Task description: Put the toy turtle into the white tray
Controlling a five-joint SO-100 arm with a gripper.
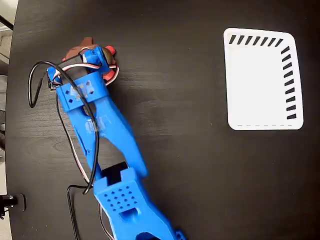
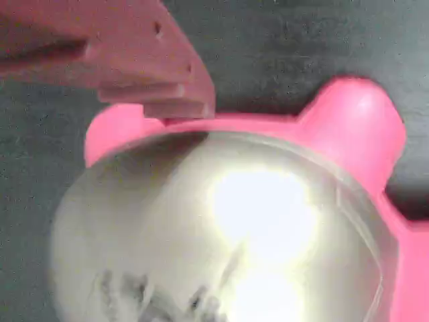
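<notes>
The toy turtle (image 2: 228, 255) fills the wrist view, its shiny beige shell glaring with reflected light and its pink legs sticking out at the upper left and right. Taking the white tray (image 1: 255, 85) as the landmark, the dark table (image 1: 190, 180) spreads all around it in the fixed view. The blue arm (image 1: 107, 145) rises from the bottom edge and slants away from the tray, well to its left. The tray lies flat with black slots along its top and right edges. The turtle sits far left of it, mostly hidden under the gripper (image 1: 95, 57). One brownish finger (image 2: 134, 60) hangs over the shell's upper left; whether the claw is closed on the turtle I cannot tell.
</notes>
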